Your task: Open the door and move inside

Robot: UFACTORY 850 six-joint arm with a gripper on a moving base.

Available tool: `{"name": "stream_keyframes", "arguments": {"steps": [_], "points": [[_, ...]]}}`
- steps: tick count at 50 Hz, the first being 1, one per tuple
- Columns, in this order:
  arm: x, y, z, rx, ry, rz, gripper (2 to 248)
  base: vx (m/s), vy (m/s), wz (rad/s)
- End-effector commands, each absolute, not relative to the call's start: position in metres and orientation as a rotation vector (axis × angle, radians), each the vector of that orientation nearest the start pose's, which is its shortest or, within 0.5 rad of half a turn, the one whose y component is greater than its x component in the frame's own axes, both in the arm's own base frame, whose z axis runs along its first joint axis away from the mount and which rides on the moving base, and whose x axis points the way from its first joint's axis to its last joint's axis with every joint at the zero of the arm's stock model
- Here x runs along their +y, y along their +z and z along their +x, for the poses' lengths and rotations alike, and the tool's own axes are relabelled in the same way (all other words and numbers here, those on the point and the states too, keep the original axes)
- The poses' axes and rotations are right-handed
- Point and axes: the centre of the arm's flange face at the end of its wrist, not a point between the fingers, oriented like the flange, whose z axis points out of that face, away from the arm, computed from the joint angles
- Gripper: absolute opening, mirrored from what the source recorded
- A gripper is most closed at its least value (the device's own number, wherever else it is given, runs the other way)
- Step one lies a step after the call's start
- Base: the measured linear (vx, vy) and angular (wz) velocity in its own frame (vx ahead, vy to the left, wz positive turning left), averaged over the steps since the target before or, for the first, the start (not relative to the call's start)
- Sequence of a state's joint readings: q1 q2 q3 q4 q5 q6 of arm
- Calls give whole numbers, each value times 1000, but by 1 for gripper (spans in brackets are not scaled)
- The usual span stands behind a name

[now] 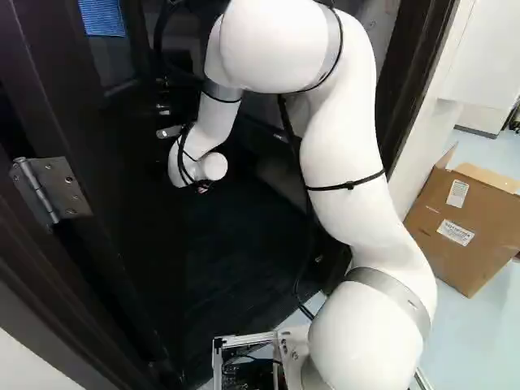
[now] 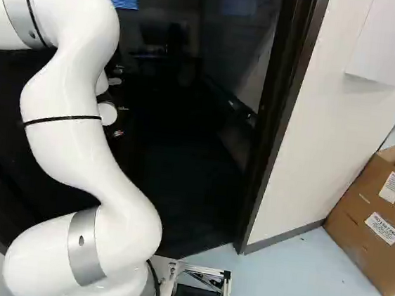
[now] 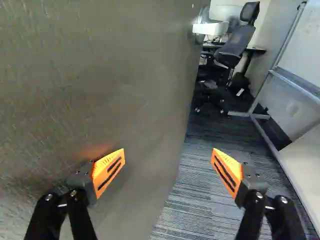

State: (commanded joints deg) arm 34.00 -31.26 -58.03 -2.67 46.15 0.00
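In the left base view, the dark door (image 1: 122, 195) stands open at the left, its handle (image 1: 169, 132) at upper left; the gripper (image 1: 203, 188), mostly lost in shadow, seems near the door's face. In the right base view, the arm (image 2: 77, 149) hides much of the left side. In the wrist view, the fingers stand wide apart, door beyond one, carpet (image 3: 200, 200) beyond the other.

White arm (image 1: 345, 154), rounded segments; grey joint bands (image 2: 84, 246), small dark hole in one. Black ties (image 1: 348, 185), black cable (image 1: 288, 122). Gripper (image 1: 204, 188): black fingers (image 3: 80, 216), silver screws (image 3: 74, 193), orange pads (image 3: 104, 168), ridged, dark slots. Base frame (image 2: 202, 269): silver metal.
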Motion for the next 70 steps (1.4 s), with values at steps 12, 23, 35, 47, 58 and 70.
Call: {"name": "stream_keyframes", "arguments": {"steps": [12,23,35,47,58,70], "points": [[361,357,506,-746,-1599,-2137,247,0,0,0],[374,356,502,-766,-1592,-2118,247,0,0,0],[387,356,494,-788,-1581,-2100,247,0,0,0],[399,356,483,-822,-1566,-2078,247,0,0,0],[411,356,472,-886,-1548,-2041,247,0,0,0],[423,357,459,-967,-1525,-1995,247,0,0,0]]}}
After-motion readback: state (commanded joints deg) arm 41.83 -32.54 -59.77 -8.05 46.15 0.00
